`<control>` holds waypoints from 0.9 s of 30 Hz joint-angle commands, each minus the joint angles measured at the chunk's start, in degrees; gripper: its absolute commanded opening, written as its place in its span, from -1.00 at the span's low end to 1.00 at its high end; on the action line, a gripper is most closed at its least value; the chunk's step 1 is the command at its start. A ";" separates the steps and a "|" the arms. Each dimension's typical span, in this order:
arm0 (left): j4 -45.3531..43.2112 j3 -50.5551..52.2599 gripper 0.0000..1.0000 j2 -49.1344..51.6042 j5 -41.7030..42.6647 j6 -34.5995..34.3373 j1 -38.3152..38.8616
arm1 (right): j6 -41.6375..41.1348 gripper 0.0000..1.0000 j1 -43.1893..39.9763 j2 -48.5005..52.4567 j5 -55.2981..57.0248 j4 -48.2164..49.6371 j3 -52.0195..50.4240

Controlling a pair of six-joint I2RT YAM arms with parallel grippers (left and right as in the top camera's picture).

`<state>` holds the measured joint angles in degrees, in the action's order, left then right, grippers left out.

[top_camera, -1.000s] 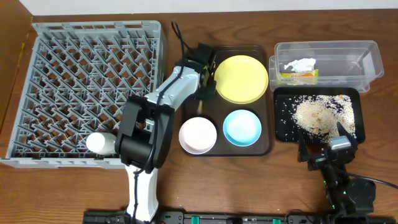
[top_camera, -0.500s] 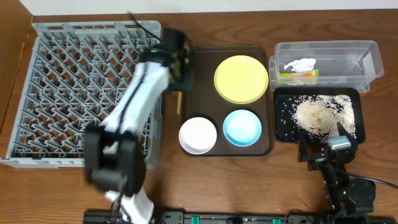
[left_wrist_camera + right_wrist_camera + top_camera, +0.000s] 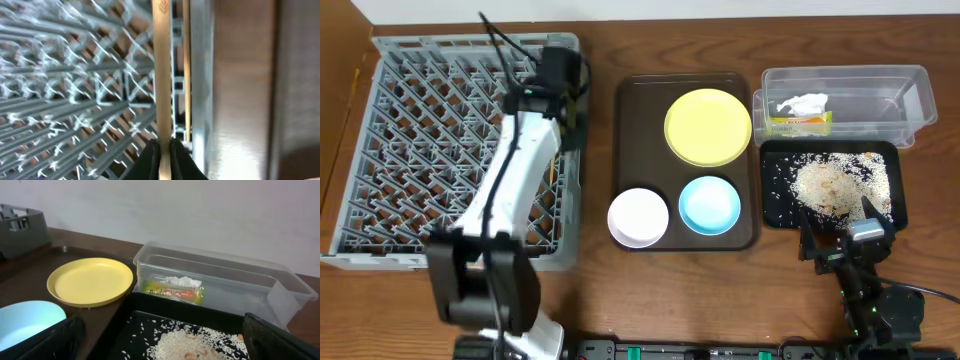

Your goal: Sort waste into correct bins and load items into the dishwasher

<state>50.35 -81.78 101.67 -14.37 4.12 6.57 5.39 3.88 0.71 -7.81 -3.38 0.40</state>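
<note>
My left gripper [image 3: 565,120] is shut on a wooden chopstick [image 3: 161,75] and holds it over the right edge of the grey dish rack [image 3: 420,150]. A second thin wooden stick [image 3: 186,70] lies along the rack's side wall. The yellow plate [image 3: 708,126], white bowl [image 3: 638,217] and light blue bowl [image 3: 710,204] sit on the brown serving tray [image 3: 623,150]. The clear tub [image 3: 910,100] holds the tissue [image 3: 803,103] and wrapper [image 3: 800,124]. Rice [image 3: 830,185] lies in the black tray [image 3: 775,215]. My right gripper [image 3: 845,240] is open and empty at that tray's front edge. The cup is hidden.
The left arm stretches from the table's front edge across the rack's right side. In the right wrist view the plate [image 3: 87,282], the tub [image 3: 225,280] and the rice [image 3: 185,342] lie ahead of the open fingers [image 3: 165,345]. A wall runs behind the table.
My left arm has swung left from the brown serving tray to the rack's right edge, carrying the chopstick. The right arm has not moved.
</note>
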 commanded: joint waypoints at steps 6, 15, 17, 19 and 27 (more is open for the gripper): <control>2.05 -1.79 -0.04 -2.69 -1.68 -2.32 1.01 | -0.61 0.99 -0.70 -0.33 0.28 -0.22 -0.09; 3.08 -2.69 0.41 -16.83 23.04 -4.44 7.56 | -0.61 0.98 -0.70 -0.31 0.28 -0.22 -0.09; 3.34 -2.69 0.41 -17.99 24.46 -4.79 8.83 | -0.61 0.98 -0.70 -0.33 0.28 -0.22 -0.09; 3.76 -2.69 0.41 -18.45 24.46 -6.40 9.97 | -0.61 0.99 -0.70 -0.33 0.28 -0.22 -0.09; 9.09 -2.36 0.28 -18.51 24.33 -14.10 12.55 | -0.61 0.98 -0.70 -0.33 0.28 -0.24 -0.09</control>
<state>57.98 -83.77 83.15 8.84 -3.88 18.79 5.39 3.88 0.71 -7.79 -3.38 0.40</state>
